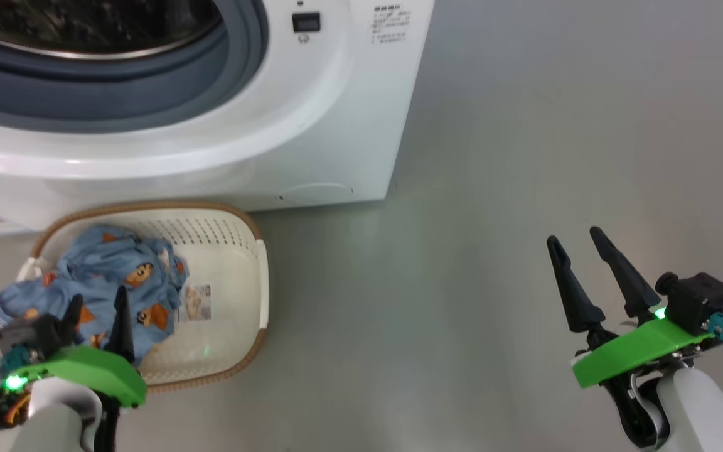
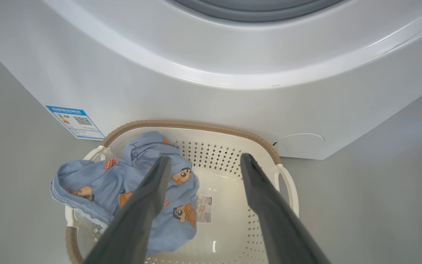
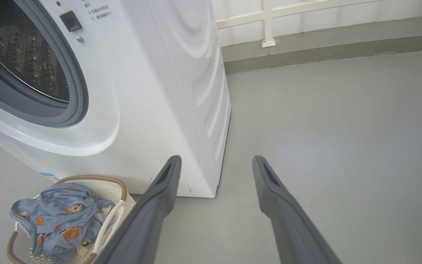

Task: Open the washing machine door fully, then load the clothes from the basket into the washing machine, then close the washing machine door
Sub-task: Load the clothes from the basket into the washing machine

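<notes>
A: Nearest to us is the left pincer, released, both dark fingers spread wide with nothing between them. What is under it?

B: The clothes. The blue heap with the orange-brown bears lies straight ahead of those fingers, in the left half of the basket, with one fold spilling over the left rim.

A: Centred in the gap?

B: Not quite. In the left wrist view one finger crosses the heap while the other stands over bare basket bottom, past the paper label. The heap spreads sideways, away towards the first finger. I judge the pincer should shift that way before dropping, or it may catch only an edge of cloth.

A: And outward from the basket?

B: It sits on the floor, just in front of the washing machine, under the lower left of its front. The drum mouth stands uncovered above, inside the grey gasket, so I take the opening step as done and the loading as the step in hand.

A: The other arm?

B: The right pincer is released too, empty, hanging over bare floor well apart from the basket, beyond the machine's right corner. The left arm is plainly nearer, and the lift from basket to drum goes up and forward.
</notes>
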Robot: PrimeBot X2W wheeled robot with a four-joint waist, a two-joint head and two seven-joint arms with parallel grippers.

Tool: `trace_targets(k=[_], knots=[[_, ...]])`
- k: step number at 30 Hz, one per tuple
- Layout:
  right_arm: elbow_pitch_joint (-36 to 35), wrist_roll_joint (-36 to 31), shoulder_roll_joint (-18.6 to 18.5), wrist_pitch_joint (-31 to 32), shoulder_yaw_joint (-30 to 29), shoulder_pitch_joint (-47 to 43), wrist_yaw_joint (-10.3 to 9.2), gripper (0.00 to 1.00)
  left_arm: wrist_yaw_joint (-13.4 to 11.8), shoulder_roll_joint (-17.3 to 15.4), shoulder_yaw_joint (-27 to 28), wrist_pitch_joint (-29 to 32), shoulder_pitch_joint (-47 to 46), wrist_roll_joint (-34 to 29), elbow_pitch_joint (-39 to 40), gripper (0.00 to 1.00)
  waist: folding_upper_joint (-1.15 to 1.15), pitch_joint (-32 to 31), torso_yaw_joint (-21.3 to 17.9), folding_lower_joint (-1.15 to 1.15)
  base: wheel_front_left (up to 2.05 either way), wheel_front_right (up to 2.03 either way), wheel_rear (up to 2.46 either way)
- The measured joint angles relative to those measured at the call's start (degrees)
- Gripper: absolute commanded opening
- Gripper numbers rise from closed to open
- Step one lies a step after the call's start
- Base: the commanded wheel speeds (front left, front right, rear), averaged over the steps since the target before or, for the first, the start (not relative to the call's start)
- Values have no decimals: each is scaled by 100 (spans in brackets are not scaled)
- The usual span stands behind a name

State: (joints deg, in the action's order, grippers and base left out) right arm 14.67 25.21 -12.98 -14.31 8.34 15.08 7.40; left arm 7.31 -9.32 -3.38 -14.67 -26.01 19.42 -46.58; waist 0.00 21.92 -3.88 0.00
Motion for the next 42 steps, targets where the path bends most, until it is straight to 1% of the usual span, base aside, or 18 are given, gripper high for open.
trace_targets(k=[5, 9, 15, 22, 31, 34, 42], knots=[[-60, -10, 36, 0, -5, 183, 0, 100, -18, -104, 4, 3, -760, -191, -973, 100, 0, 432, -24, 0, 0, 0, 0], [-97, -46, 59, 0, -9, 290, 0, 100, -125, -159, -14, 3, -1300, -275, -1680, 100, 0, 743, -49, 0, 0, 0, 0], [-147, -73, 92, -1, -14, 426, 0, 100, -208, -270, -44, 7, -1911, -320, -2397, 100, 0, 1127, -109, 0, 0, 0, 0], [-190, -142, 125, -1, -5, 596, 0, 100, -272, -472, -80, 347, -2309, -321, -2649, 100, 0, 1494, -170, 0, 0, 0, 0], [-243, -146, 193, -1, -13, 626, 0, 100, -509, -636, -53, 705, -2509, -258, -2755, 100, 0, 1852, -279, 0, 0, 0, 0], [-267, -146, 200, -1, -12, 637, 0, 100, -520, -722, -42, 793, -2642, -237, -2754, 100, 0, 1965, -320, 0, 0, 0, 0], [-311, -153, 199, -1, -10, 762, 0, 100, -558, -790, -31, 866, -2854, -156, -2763, 100, 0, 2247, -392, 0, 0, 0, 0]])
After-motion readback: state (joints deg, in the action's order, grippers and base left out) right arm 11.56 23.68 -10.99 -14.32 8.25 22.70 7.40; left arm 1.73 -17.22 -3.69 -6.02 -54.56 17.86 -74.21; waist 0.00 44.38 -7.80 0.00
